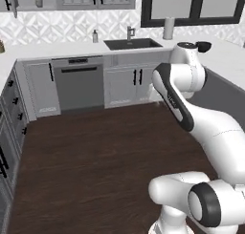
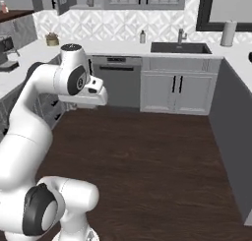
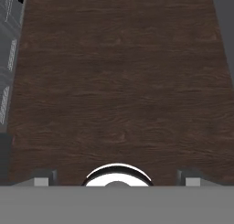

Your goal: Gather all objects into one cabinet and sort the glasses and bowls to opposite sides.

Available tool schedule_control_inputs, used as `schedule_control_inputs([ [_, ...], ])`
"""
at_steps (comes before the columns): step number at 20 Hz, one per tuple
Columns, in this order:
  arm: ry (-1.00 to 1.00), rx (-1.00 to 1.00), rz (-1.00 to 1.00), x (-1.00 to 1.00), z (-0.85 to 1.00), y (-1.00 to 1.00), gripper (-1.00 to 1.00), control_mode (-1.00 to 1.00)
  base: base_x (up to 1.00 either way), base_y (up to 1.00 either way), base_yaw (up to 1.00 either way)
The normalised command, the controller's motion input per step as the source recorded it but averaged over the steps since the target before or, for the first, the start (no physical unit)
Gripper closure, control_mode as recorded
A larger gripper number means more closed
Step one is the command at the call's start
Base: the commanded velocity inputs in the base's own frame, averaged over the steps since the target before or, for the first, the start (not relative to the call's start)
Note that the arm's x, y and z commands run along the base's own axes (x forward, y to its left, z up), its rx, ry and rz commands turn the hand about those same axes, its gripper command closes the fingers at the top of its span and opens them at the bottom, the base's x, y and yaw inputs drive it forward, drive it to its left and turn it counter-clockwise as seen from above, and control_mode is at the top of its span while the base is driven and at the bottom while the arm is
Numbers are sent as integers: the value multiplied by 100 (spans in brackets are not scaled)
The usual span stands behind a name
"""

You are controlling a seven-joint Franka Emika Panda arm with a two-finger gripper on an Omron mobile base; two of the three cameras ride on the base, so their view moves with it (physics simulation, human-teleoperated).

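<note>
The arm is folded over the open floor. My gripper (image 3: pixel 117 178) points down at the dark wood floor, its fingertips (image 3: pixel 43 177) wide apart with nothing between them. A glossy black bowl (image 1: pixel 204 47) sits on the right counter, just behind the arm's top joint. High on the back wall, the grey upper cabinet (image 2: pixel 78 8) stands with its door (image 2: pixel 64 0) swung open. One small greyish mug (image 2: pixel 90 2) rests on its shelf, and the mug (image 1: pixel 39 3) is also at the top left of the left base view.
A sink (image 1: pixel 132 43) with a faucet is set in the back counter, with a soap bottle (image 1: pixel 95 36) to its left and a paper towel roll (image 1: pixel 168 27) to its right. A dishwasher (image 1: pixel 79 82) and lower cabinets line the wall. A potted plant (image 2: pixel 51 38) stands on the left counter.
</note>
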Motion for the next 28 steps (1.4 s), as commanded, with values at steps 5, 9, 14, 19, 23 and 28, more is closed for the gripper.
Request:
schedule_control_inputs([
  [5,0,0,0,0,0,0,-100,100,31,86,-4],
  [9,0,0,0,0,0,0,-100,100,25,100,0],
  [14,0,0,0,0,0,0,-100,100,48,65,5],
  [19,0,0,0,0,0,0,-100,100,96,6,7],
  [23,0,0,0,0,0,0,-100,100,100,8,8],
  [28,0,0,0,0,0,0,-100,100,96,31,9],
])
